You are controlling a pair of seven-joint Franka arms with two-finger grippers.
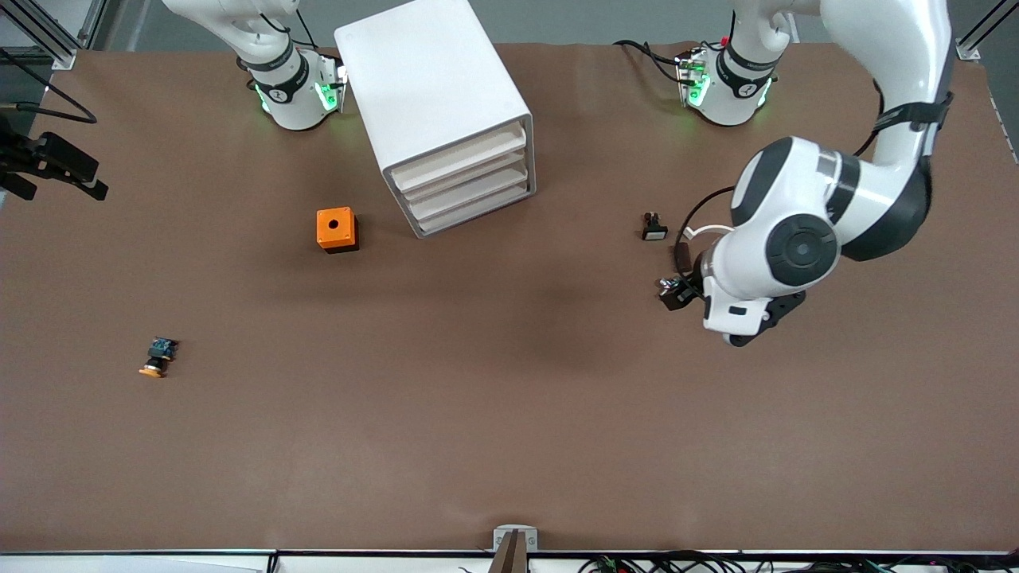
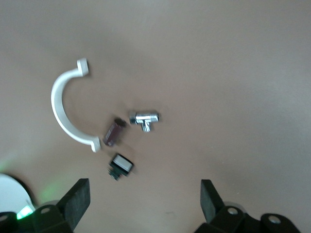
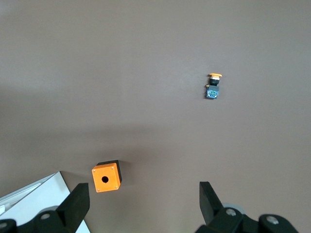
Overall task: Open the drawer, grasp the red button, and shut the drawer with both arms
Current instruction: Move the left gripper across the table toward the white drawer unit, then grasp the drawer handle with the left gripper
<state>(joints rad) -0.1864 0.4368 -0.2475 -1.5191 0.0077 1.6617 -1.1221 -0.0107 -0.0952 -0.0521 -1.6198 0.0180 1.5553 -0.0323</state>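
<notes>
The red-capped button is not in any view. The white drawer cabinet (image 1: 446,111) stands between the arms' bases with all its drawers (image 1: 470,187) shut; its corner shows in the right wrist view (image 3: 39,204). My left gripper (image 2: 143,204) is open and empty, up in the air over a cluster of small parts near the left arm's end; its hand shows in the front view (image 1: 752,326). My right gripper (image 3: 143,206) is open and empty, high over the table beside the orange cube (image 3: 106,177). It is at the left edge of the front view.
The orange cube with a hole (image 1: 337,229) sits beside the cabinet. An orange-capped button (image 1: 159,356) (image 3: 213,87) lies nearer the camera, toward the right arm's end. Under the left gripper lie a white curved clamp (image 2: 60,109), a chrome fitting (image 2: 144,118), a brown block (image 2: 114,132) and a white-capped switch (image 2: 120,166) (image 1: 654,227).
</notes>
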